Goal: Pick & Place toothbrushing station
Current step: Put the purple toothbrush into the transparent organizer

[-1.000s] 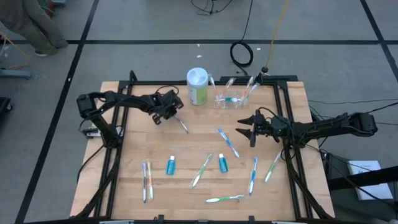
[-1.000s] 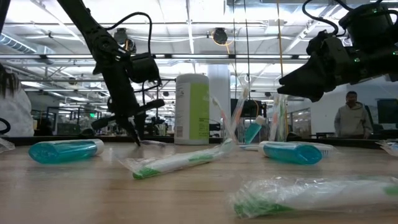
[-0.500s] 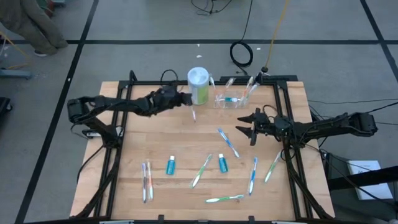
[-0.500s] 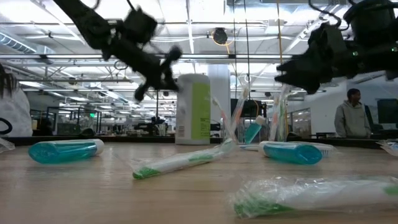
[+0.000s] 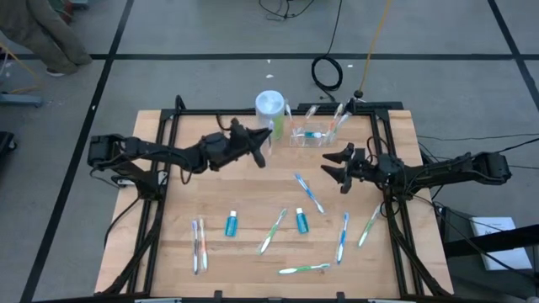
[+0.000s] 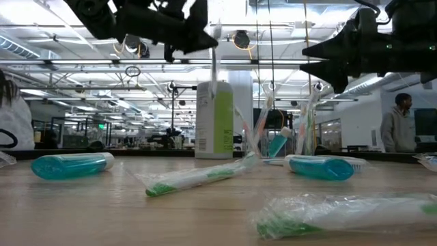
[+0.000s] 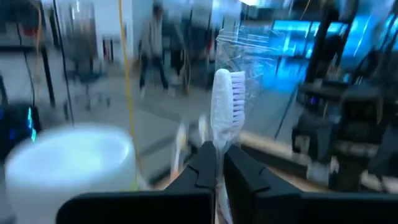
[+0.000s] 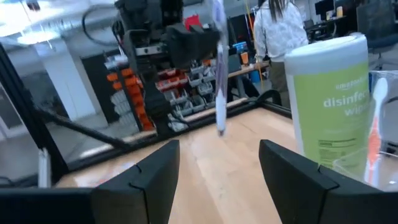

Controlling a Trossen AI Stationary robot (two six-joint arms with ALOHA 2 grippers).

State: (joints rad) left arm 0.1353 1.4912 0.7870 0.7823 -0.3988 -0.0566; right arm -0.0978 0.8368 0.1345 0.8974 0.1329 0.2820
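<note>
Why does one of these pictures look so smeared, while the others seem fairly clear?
Left wrist view: the room behind is streaked with blur, yet the white toothbrush pinched in the left hand stays fairly sharp. Low view: bright ceiling lights leave the arms as dark shapes, and the nearest wrapped toothbrush is out of focus. High view: evenly lit, soft shadows.

One wipes canister (image 5: pixel 269 112), three toothpaste tubes (image 5: pixel 231 223), roughly twelve toothbrushes (image 5: pixel 309 193)

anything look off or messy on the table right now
Yes, mildly: wrapped toothbrushes and teal tubes lie scattered at all angles across the near half of the table, not in the clear holder at the far edge. Nothing looks spilled or broken.
</note>
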